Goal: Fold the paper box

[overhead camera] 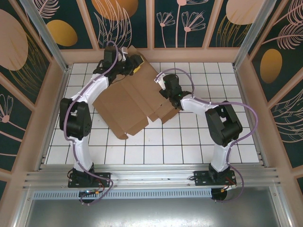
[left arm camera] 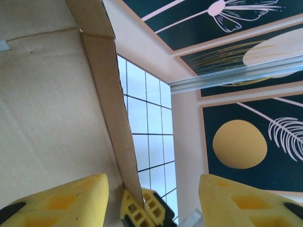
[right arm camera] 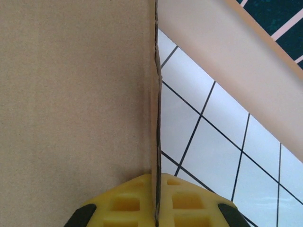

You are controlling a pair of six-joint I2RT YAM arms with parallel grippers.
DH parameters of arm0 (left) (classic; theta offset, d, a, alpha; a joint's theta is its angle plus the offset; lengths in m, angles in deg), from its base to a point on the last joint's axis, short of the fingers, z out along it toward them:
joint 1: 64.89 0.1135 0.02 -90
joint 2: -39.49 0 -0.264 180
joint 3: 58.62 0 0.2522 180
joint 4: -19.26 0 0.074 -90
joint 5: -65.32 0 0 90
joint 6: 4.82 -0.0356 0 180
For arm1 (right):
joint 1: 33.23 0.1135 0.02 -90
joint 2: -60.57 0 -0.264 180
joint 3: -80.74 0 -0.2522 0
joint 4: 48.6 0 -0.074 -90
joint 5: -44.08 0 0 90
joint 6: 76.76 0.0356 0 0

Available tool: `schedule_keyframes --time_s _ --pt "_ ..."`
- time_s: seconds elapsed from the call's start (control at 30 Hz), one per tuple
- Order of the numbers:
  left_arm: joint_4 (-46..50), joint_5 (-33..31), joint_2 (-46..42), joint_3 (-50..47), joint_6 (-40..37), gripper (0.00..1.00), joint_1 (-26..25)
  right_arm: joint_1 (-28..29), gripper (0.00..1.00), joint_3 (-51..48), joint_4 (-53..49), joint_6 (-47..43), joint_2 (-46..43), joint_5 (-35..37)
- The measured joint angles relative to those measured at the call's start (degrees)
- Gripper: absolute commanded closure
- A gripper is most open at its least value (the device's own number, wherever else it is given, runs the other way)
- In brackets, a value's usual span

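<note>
You have the paper box [overhead camera: 130, 101] as a flat brown sheet with flaps and slits, skewed over the far middle of the white tiled table [overhead camera: 199, 137], its far side raised well off it. At its right edge your right gripper [overhead camera: 165, 93] is clamped on the cardboard: in the right wrist view, the yellow fingers [right arm camera: 128, 203] press together with the sheet's edge [right arm camera: 71, 94] pinched between them. At the far edge your left gripper [overhead camera: 135, 66] stands wide apart, and in the left wrist view the sheet's edge [left arm camera: 47, 109] runs down between its spread fingers [left arm camera: 61, 201], close to the left one, with nothing gripped.
</note>
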Motion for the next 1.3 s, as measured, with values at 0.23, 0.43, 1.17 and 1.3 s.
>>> schedule_keyframes --time_s 0.23,0.43,1.17,1.3 --pt "2.82 0.98 6.34 5.88 0.83 0.49 -0.11 2.1 1.0 -0.33 2.03 -2.84 -0.02 3.58" --pt "4.81 0.7 8.39 10.6 0.79 0.55 -0.11 4.52 1.0 -0.33 4.02 -5.92 -0.02 6.58" --pt "-22.23 2.4 6.88 -9.84 17.73 1.0 0.52 7.76 0.38 -4.61 8.26 -7.39 -13.81 5.31" --pt "-37.55 2.25 6.88 -18.84 25.97 1.0 1.05 7.76 0.58 -4.72 6.05 1.18 -23.3 -3.63"
